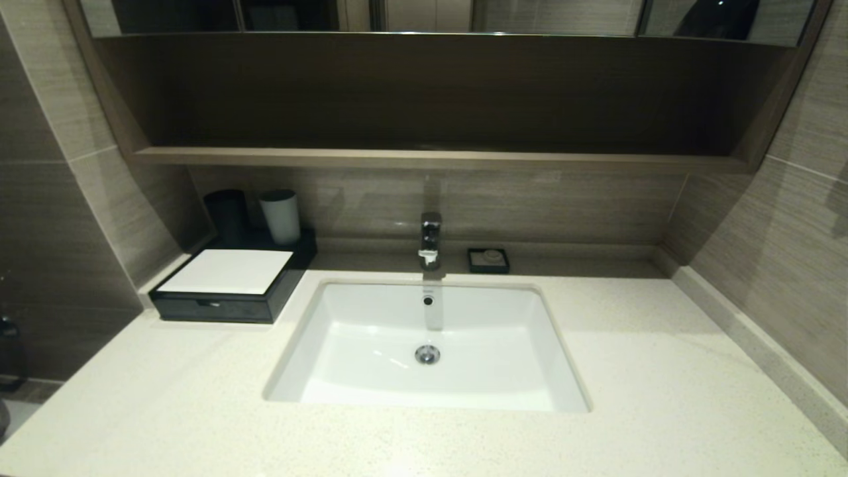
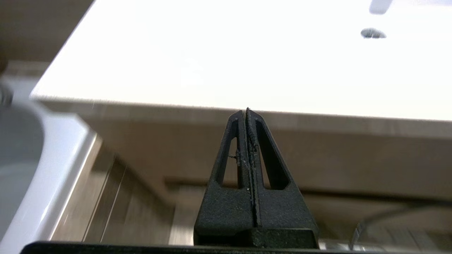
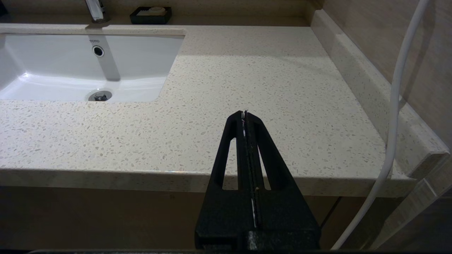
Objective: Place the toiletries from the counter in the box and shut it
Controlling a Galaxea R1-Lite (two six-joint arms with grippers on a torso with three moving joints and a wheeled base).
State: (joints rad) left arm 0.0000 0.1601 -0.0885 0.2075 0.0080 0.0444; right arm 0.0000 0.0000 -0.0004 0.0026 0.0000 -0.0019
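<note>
Right wrist view, sink basin (image 3: 53,70) marked TOTO

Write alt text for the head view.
A low black box with a white top, its front drawer shut, sits at the counter's back left beside a white sink. No packets or grippers show; two cups stand behind it.

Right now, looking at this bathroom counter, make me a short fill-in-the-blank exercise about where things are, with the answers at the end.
1. The box sits on the counter to the robot's ____ of the sink.
2. The box's front drawer is ____.
3. The dark tumbler and the grey cup stand ____ the box.
4. The right gripper hangs shut, holding ____.

Missing words: left; closed; behind; nothing
</note>
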